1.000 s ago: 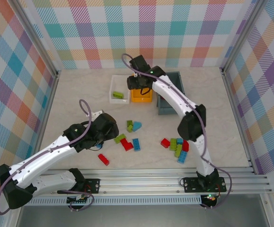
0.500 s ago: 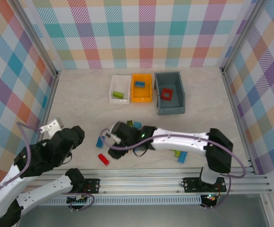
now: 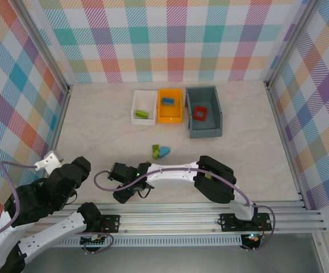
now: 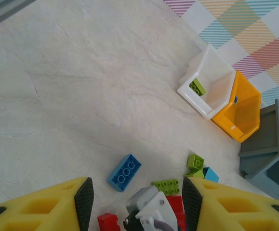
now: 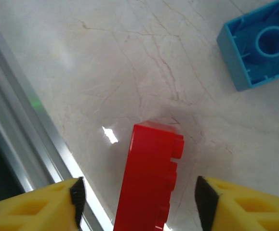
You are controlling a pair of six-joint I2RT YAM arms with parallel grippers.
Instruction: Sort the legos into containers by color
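Red glossy brick (image 5: 149, 163), studs facing sideways, sits inside the spread right hand (image 5: 138, 193).

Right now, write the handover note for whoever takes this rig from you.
Left gripper: open, empty, raised above the table.
Right gripper: open, low by the front rail, fingers either side of a loose red brick, not yet closed on it.
Sorted: green brick in the white tray, blue brick in the orange bin, red brick in the grey bin.
Left: the loose blue brick, loose green brick and other red, blue and green ones on the table. Keep the same colour pairing.
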